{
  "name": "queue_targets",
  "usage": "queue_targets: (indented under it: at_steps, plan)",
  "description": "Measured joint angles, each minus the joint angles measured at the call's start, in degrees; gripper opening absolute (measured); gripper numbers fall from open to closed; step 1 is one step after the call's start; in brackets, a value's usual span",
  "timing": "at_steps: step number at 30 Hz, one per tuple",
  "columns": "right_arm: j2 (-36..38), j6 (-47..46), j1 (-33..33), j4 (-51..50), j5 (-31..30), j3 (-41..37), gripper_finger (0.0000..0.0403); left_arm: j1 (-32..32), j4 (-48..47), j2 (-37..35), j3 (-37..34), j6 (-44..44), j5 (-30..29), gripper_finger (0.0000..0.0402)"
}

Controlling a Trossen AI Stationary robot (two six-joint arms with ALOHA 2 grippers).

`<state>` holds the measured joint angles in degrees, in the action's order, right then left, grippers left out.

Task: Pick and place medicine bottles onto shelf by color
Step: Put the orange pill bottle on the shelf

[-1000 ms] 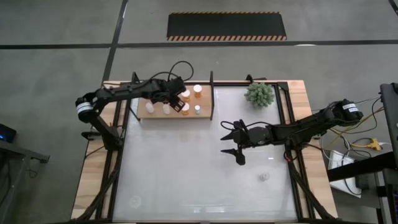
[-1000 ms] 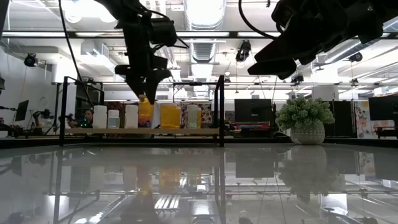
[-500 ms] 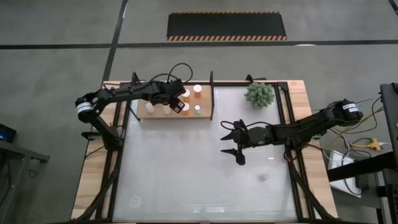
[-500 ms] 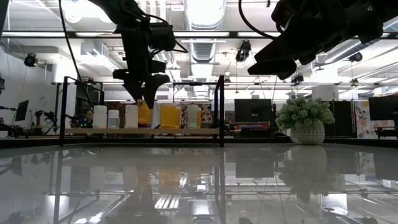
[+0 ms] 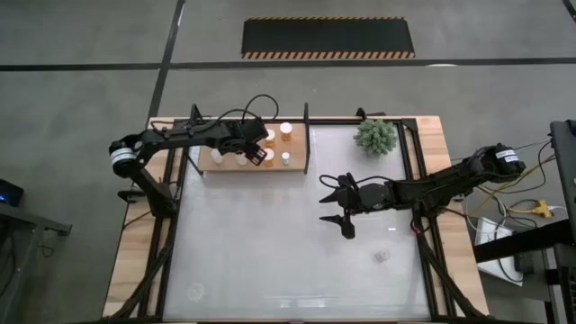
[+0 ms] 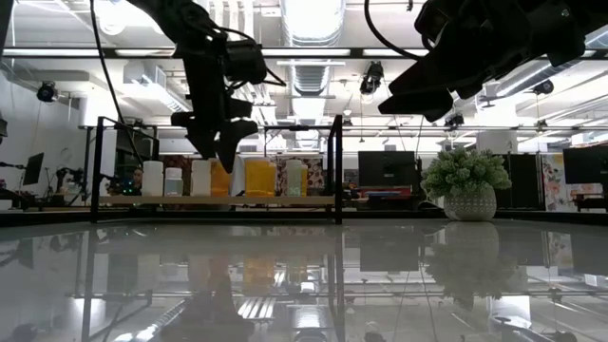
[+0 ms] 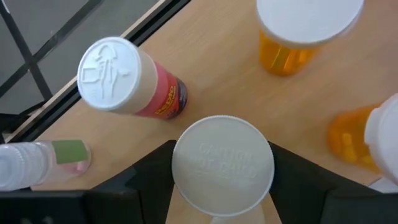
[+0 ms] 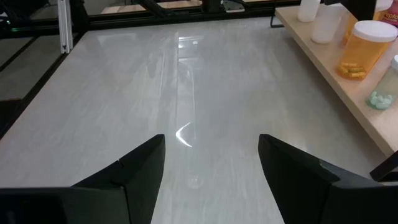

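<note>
The left gripper hangs over the shelf, fingers apparently parted, though partly hidden. The right gripper hovers mid-table, fingers spread wide.

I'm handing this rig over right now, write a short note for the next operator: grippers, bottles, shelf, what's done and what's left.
Left gripper: above the shelf, fingers either side of a white-capped bottle standing among the others; whether it is gripped or released is not clear.
Right gripper: open, empty, hanging over the middle of the white table.
Bottles: several stand on the shelf, among them an orange one, a red-labelled one and a clear one.
Done: most bottles are shelved.
Left: one small item lies on the table on the right arm's side, possibly a bottle; check the colour grouping.
</note>
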<state>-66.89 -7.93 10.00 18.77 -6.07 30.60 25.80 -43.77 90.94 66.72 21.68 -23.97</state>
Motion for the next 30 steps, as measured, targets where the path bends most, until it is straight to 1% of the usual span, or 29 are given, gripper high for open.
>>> queue_targets:
  at_steps: [7, 17, 20, 26, 30]
  plan:
    - [0.0, -0.33, 0.0, -0.01, 0.01, 0.0, 0.0247, 0.0, 0.04, -0.11, -0.02, -0.78, 0.02, 0.0214]
    - [0.0, -0.67, -0.02, -0.01, 0.02, 0.01, 0.0247, 0.0, -0.42, -0.29, 0.09, -1.25, 0.06, 0.0275]
    - [0.0, -0.67, 0.0, -0.01, 0.02, 0.01, 0.0247, -0.23, -0.65, -1.09, 1.27, -2.81, 0.11, 0.0286]
    - [0.0, -0.69, 0.0, 0.01, 0.02, 0.01, 0.0247, -1.11, -2.3, -4.49, 4.14, -4.78, 1.13, 0.0288]
    - [0.01, -0.68, -0.01, -0.02, 0.02, 0.01, 0.0247, -1.86, -1.89, -7.51, 5.38, -8.45, 2.97, 0.0286]
